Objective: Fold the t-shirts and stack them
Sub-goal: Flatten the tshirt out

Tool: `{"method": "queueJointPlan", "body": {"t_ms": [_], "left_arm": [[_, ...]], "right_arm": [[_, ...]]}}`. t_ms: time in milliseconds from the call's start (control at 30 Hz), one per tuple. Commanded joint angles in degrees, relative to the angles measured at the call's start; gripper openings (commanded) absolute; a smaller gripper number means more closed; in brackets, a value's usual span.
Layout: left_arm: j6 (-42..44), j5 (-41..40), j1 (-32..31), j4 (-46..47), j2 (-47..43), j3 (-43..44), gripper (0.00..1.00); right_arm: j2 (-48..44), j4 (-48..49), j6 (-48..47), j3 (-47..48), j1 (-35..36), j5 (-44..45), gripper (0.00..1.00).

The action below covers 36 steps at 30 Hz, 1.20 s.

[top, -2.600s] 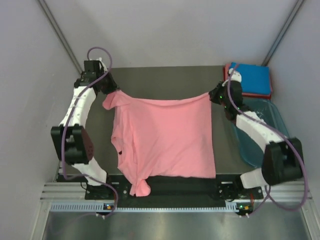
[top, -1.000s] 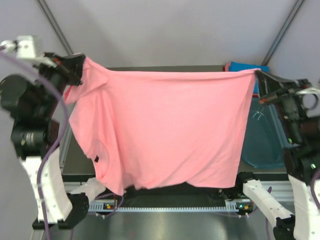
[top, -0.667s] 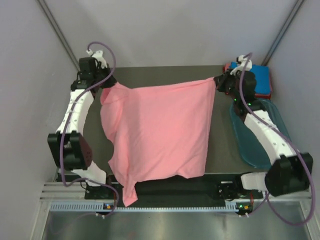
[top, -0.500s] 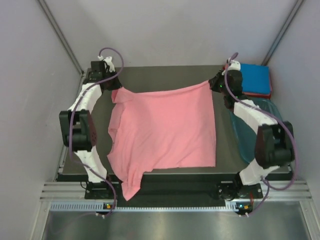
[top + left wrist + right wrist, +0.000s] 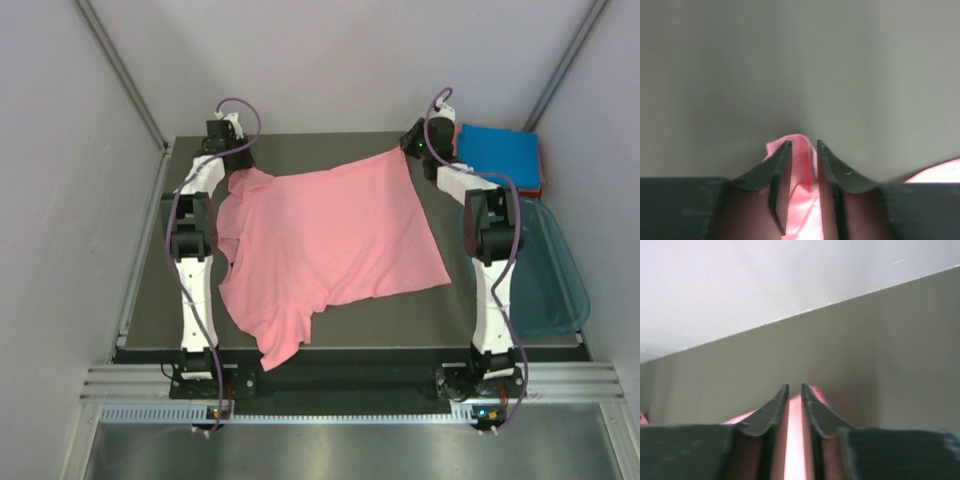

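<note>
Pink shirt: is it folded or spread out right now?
Spread out, not folded. The pink shirt lies open across the table, its far corners in the left gripper and right gripper.

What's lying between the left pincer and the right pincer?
The salmon-pink t-shirt: its far edge runs from the left pincer to the right pincer, as the top view shows. Each wrist view shows pink cloth inside its pincer.
</note>
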Motion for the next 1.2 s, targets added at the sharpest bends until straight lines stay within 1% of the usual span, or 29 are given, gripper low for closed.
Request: {"method": "queueJointPlan", "body": {"t_ms": [0, 33, 67, 100, 133, 167, 200, 233, 267, 300, 333, 367, 400, 433, 467, 500, 533, 567, 600, 633, 700, 867, 967, 1033, 1133, 1167], "left_arm": [[-2.0, -3.7, 0.2, 2.7, -2.5, 4.8, 0.34], [-2.3, -5.8, 0.1, 2.2, -5.1, 3.9, 0.38], [-2.2, -7.0, 0.2, 1.2, -6.9, 2.9, 0.43], [-2.3, -8.1, 0.1, 0.6, -8.7, 1.6, 0.51], [-2.4, -10.3, 0.0, 0.0, -12.9, -1.7, 0.53], [-2.8, -11.1, -0.1, -1.7, -15.1, -3.7, 0.53], [-3.1, -12.1, -0.3, -2.4, -17.4, -8.5, 0.54], [-4.2, -14.3, -0.4, -3.3, -21.9, -11.2, 0.54], [-5.0, -14.9, -0.4, -4.0, -24.1, -14.0, 0.54], [-6.0, -15.5, -0.3, -6.3, -26.1, -19.1, 0.54], [-6.7, -16.0, -0.4, -7.6, -29.4, -21.7, 0.54], [-8.2, -17.8, -0.3, -8.8, -30.8, -24.1, 0.53], [-8.9, -18.7, -0.2, -11.3, -32.2, -28.4, 0.53], [-9.4, -19.6, 0.0, -12.1, -34.1, -30.5, 0.53], [-10.0, -19.8, 0.3, -12.6, -34.7, -32.3, 0.54], [-10.4, -19.7, 0.7, -12.9, -35.3, -35.0, 0.54], [-10.6, -19.1, 1.7, -12.8, -35.5, -36.0, 0.54], [-11.2, -18.3, 2.2, -13.0, -35.2, -36.8, 0.54], [-11.4, -15.2, 2.7, -13.4, -34.7, -37.0, 0.54], [-11.2, -14.2, 3.4, -14.3, -33.4, -36.8, 0.54], [-11.3, -14.8, 3.9, -17.4, -31.8, -35.5, 0.53], [-10.8, -16.8, 4.8, -19.3, -27.7, -34.7, 0.52], [-10.3, -14.8, 4.8, -19.1, -25.9, -34.2, 0.50], [-10.0, -15.2, 4.8, -18.8, -24.4, -33.8, 0.49], [-9.4, -16.7, 4.9, -19.5, -21.6, -32.3, 0.26], [-9.4, -19.2, 4.9, -20.3, -20.8, -31.4, 0.20]], "right_arm": [[0.6, -0.7, 1.4, 8.4, -1.5, 0.3, 0.19], [0.0, -3.7, 0.6, 8.7, -1.6, 0.3, 0.27], [-2.5, -5.2, -0.2, 8.5, -1.5, 0.5, 0.30], [-4.1, -6.7, -0.9, 7.6, -1.6, 1.1, 0.35], [-5.8, -9.9, -1.7, 6.6, -1.6, 1.5, 0.42], [-9.9, -11.1, -2.2, 3.8, -1.5, 1.4, 0.45], [-12.2, -12.2, -2.7, 2.0, -1.5, 1.5, 0.46], [-14.5, -13.9, -3.4, -0.1, -1.2, 1.4, 0.46], [-19.2, -14.9, -4.0, -2.2, -1.1, 1.3, 0.47], [-21.5, -16.1, -4.1, -5.8, -0.9, 0.6, 0.47], [-23.5, -17.9, -4.4, -7.5, -0.8, 0.0, 0.47], [-27.6, -20.3, -4.3, -9.4, -0.4, -0.8, 0.46], [-29.6, -21.1, -4.2, -13.4, -0.3, -2.8, 0.46], [-31.7, -21.8, -4.2, -15.5, 0.5, -3.6, 0.47], [-35.7, -22.1, -4.5, -17.7, 1.0, -4.3, 0.46], [-37.7, -22.2, -4.8, -22.2, 1.5, -4.7, 0.46], [-39.6, -22.1, -4.8, -24.3, 2.1, -5.2, 0.46], [-42.9, -22.0, -4.5, -26.5, 2.3, -5.2, 0.46], [-44.3, -21.4, -4.2, -30.2, 2.3, -6.1, 0.46], [-45.5, -21.5, -4.1, -31.5, 2.4, -6.4, 0.45], [-48.5, -21.7, -4.1, -34.7, 2.3, -6.7, 0.45], [-51.8, -21.3, -4.6, -37.7, 2.3, -6.5, 0.45], [-51.7, -21.0, -4.5, -37.7, 2.3, -6.6, 0.45], [-51.4, -20.5, -4.4, -37.9, 2.3, -6.6, 0.45], [-50.7, -19.8, -4.2, -38.1, 2.2, -6.6, 0.45], [-50.3, -19.7, -4.1, -38.1, 2.4, -6.6, 0.44]]}}
